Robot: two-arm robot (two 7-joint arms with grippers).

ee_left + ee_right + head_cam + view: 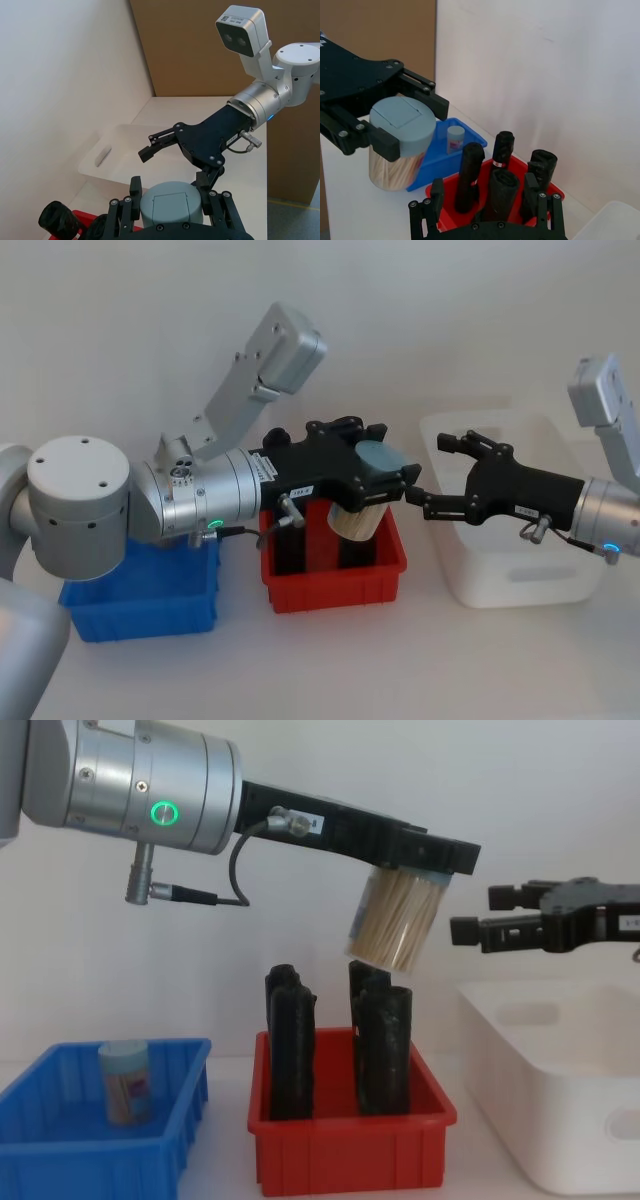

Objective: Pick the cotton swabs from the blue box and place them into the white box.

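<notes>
Cylinder of cotton swabs (pixel 357 521), clear-walled, pale-capped, clamped in left gripper (pixel 383 468)

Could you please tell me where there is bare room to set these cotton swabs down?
Free: the white box floor below the open right end effector, and the blue box beside its one small tub. Crowded: the red bin, full of black cylinders, right under the cotton swabs in the left end effector.

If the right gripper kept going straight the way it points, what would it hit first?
Probably the cotton swabs tub, clamped in the left gripper above the red bin; the right gripper aims at it, though depth is uncertain.
</notes>
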